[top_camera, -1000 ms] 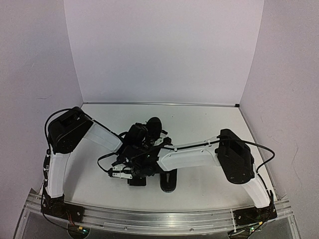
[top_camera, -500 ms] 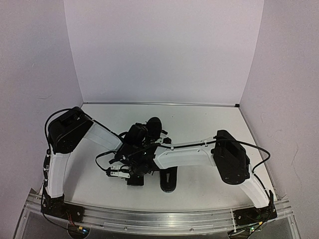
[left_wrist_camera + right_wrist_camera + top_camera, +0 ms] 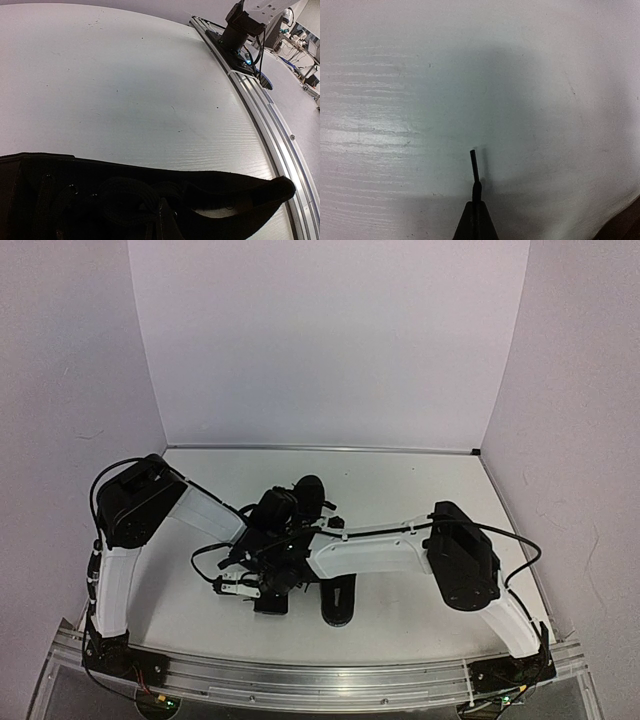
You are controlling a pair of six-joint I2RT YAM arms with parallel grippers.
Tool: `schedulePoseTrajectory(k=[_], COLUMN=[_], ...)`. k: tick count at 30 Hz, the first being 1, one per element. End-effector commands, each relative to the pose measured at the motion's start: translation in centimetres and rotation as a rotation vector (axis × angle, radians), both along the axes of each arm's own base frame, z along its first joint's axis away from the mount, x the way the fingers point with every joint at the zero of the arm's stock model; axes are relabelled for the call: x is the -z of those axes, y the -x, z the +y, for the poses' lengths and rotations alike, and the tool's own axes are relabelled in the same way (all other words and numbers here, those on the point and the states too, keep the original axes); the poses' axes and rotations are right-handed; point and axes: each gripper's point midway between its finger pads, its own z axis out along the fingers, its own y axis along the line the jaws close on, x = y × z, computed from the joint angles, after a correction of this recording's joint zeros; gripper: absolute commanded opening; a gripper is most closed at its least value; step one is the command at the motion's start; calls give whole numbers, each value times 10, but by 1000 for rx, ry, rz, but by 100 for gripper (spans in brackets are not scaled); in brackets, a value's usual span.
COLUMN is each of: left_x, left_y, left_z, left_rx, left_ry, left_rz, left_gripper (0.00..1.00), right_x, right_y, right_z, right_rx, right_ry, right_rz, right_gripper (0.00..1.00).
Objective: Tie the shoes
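Two black shoes lie under the crossed arms at the table's middle; one end (image 3: 338, 606) and the other shoe's end (image 3: 272, 602) stick out toward me. In the left wrist view one shoe (image 3: 240, 192) fills the bottom, its opening and laces showing. My left gripper (image 3: 161, 201) is shut there, and a lace loop (image 3: 125, 186) runs into its tips. My right gripper (image 3: 476, 205) is shut on a thin black lace end (image 3: 474, 167) that pokes out above the bare table. From above, the right gripper (image 3: 232, 588) reaches left past the shoes and the left gripper is hidden.
The white table (image 3: 400, 480) is walled at the back and both sides. An aluminium rail (image 3: 330, 675) runs along the near edge, also seen in the left wrist view as a rail (image 3: 270, 125) with the right arm's base (image 3: 240, 30) on it.
The right gripper has gone from part open to shut on the lace end. The right arm shifted slightly left. The left arm stayed put.
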Motion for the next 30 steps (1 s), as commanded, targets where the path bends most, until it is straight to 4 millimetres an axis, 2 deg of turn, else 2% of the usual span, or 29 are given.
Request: schedulePoseTrajectory(k=[1, 4, 7, 18, 23, 30], left_x=[15, 14, 11, 3, -11, -31], left_y=[-5, -5, -4, -3, -3, -9], left_z=[1, 0, 1, 1, 0, -1], left_rx=[-38, -39, -41, -55, -66, -111], left_ry=[-46, -42, -38, -20, 6, 36], left_rz=[10, 13, 15, 39, 52, 44], left_gripper=[0, 0, 0, 0, 0, 0], right_x=[-22, -44, -60, -103, -122, -150], right_y=[19, 25, 22, 17, 13, 21], right_z=[-11, -4, -6, -21, -36, -71], right_rx=[3, 1, 29, 109, 162, 258], right_ry=[24, -30, -58, -189, -247, -349], right_rz=[-2, -20, -59, -154, -186, -153], right_gripper=[0, 0, 0, 0, 0, 0])
